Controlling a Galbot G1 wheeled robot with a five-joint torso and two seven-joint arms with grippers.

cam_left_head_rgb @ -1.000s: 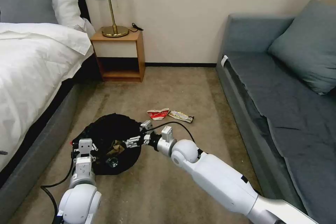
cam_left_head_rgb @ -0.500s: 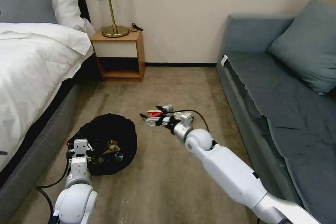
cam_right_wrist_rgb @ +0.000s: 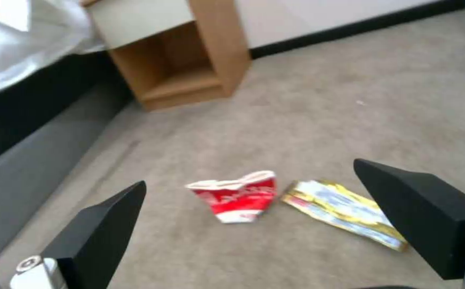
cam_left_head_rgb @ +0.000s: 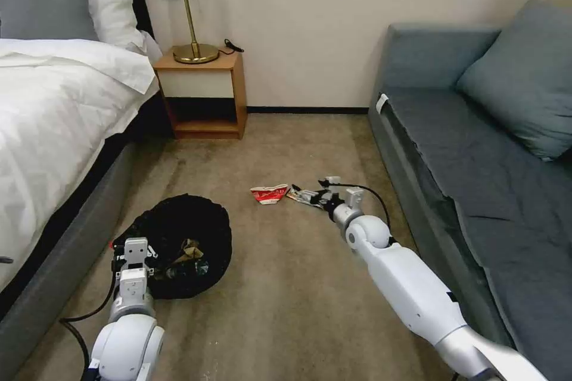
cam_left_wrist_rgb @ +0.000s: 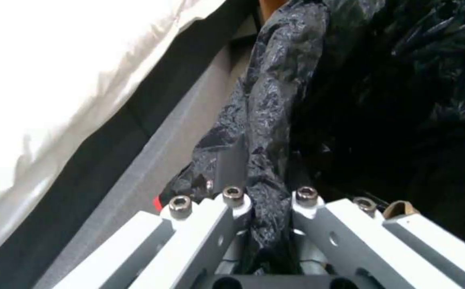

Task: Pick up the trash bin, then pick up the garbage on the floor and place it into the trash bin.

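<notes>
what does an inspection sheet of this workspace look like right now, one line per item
surface: beige carpet, worn streaks near the bed.
job's things: trash bin with black liner, brown paper and a bottle inside; red-and-white cup and snack wrapper lie side by side on the floor.
clutter: nothing seen.
grippers: left end effector clamped on the bin's liner rim; right end effector open, hovering by the cup and wrapper.
cables: black cable looped at the right wrist; another by the left arm.
surroundings: bed, nightstand with lamp, grey sofa.
</notes>
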